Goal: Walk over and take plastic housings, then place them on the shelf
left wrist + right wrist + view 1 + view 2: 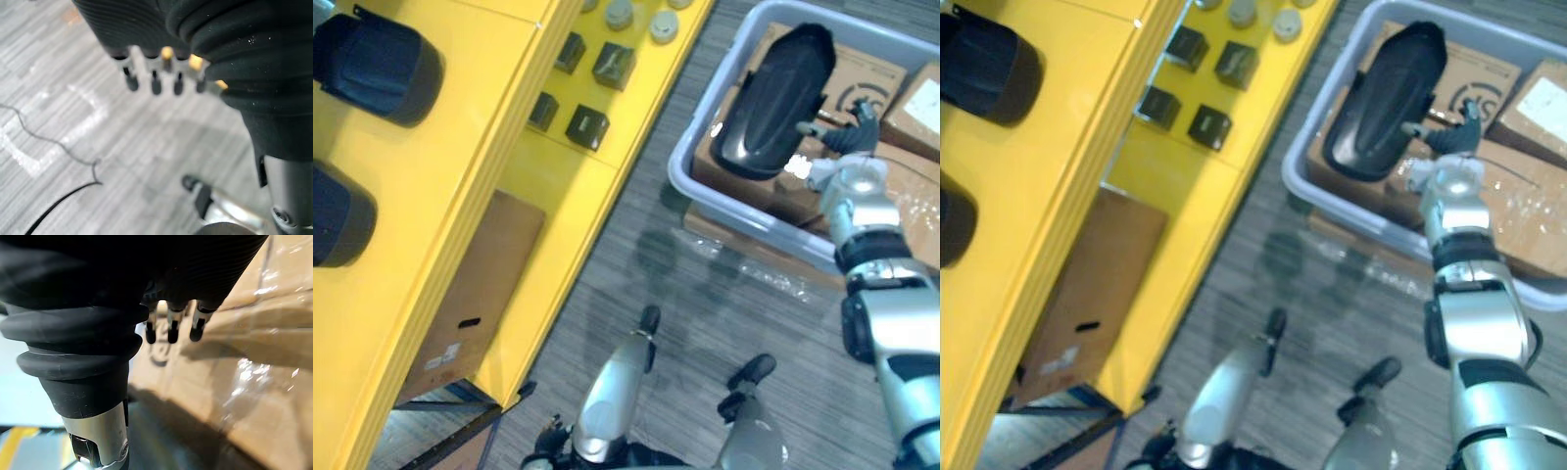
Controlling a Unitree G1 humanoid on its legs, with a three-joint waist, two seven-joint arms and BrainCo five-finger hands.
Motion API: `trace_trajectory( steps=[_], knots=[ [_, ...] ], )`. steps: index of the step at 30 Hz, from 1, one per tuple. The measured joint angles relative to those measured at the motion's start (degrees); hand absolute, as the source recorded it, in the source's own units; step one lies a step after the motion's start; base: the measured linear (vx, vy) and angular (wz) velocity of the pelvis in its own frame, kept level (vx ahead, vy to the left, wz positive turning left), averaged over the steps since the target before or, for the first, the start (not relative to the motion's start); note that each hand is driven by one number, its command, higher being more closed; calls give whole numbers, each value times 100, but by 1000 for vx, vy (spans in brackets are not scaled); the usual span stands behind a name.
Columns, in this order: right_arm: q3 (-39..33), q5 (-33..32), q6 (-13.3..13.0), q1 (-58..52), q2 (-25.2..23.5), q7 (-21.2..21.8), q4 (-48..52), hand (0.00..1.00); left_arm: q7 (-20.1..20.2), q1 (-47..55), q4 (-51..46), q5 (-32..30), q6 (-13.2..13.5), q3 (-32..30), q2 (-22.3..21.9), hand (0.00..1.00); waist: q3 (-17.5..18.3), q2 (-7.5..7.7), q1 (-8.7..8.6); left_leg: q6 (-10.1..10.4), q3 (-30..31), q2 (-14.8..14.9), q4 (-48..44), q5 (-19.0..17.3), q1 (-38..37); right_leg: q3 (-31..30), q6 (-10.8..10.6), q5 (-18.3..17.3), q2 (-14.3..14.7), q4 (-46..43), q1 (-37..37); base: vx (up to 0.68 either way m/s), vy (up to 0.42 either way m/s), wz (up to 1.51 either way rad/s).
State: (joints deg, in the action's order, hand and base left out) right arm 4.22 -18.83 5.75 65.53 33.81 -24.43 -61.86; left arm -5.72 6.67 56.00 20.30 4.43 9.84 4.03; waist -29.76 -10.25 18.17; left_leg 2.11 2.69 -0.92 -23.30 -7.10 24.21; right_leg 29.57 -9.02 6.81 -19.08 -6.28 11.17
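1 black housing (773,98) on printed cartons (867,73) in bin (697,186) — right hand (842,137) beside.

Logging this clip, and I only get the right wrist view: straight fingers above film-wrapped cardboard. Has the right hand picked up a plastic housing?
Observer: No. A black oval plastic housing lies on cardboard boxes inside a grey plastic bin. The right hand is right beside it, and I cannot tell whether it touches.
Reviewer: Are any housings on the shelf?
Observer: Yes, two more black housings sit on the top level of the yellow shelf, to the robot's left.
Reviewer: Is the left hand carrying anything?
Observer: No. The left hand hangs open above the grey wood-plank floor, fingers straight.
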Motion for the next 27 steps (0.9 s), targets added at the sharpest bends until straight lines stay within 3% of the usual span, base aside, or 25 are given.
trace_trajectory(
  steps=[5, 6, 11, 21, 27],
  knots=[
    [5, 119, 290, 123, 68, -240, -43, 0, 137, -5, 142, 29, 50, 172, -13, 0, 64, -96, 38, 12, 56, -13, 0, 34, 84, 26, 16, -98, -42, -179, 125, -43, -1, 5],
    [7, 142, 330, 127, 160, -297, -74, 100, 160, -16, 147, 168, 48, 218, -13, 0, 72, -107, 90, 18, 60, -31, 30, 65, 107, 24, 8, -154, -89, -286, 205, -48, 0, 8],
    [74, 155, 600, 236, 360, -209, -229, 100, 206, -54, 176, 212, 48, 275, -16, 0, 110, -163, 194, 22, 110, -63, 81, 120, 129, 38, 36, -222, -172, -441, 279, -44, -4, 6],
    [276, 404, 1534, 309, 733, 226, -509, 100, 289, -208, 357, 241, 56, 458, -46, 0, 289, -418, 340, 11, 144, -76, 82, 132, 239, 82, 54, -278, -192, -515, 384, -14, -2, 1],
    [277, 963, 1705, 351, 817, 205, -620, 100, 378, -210, 351, 409, 191, 502, -50, 0, 301, -435, 435, 15, 196, -76, 68, 133, 289, 165, 27, -302, -198, -536, 391, -8, -16, 6]
  ],
)
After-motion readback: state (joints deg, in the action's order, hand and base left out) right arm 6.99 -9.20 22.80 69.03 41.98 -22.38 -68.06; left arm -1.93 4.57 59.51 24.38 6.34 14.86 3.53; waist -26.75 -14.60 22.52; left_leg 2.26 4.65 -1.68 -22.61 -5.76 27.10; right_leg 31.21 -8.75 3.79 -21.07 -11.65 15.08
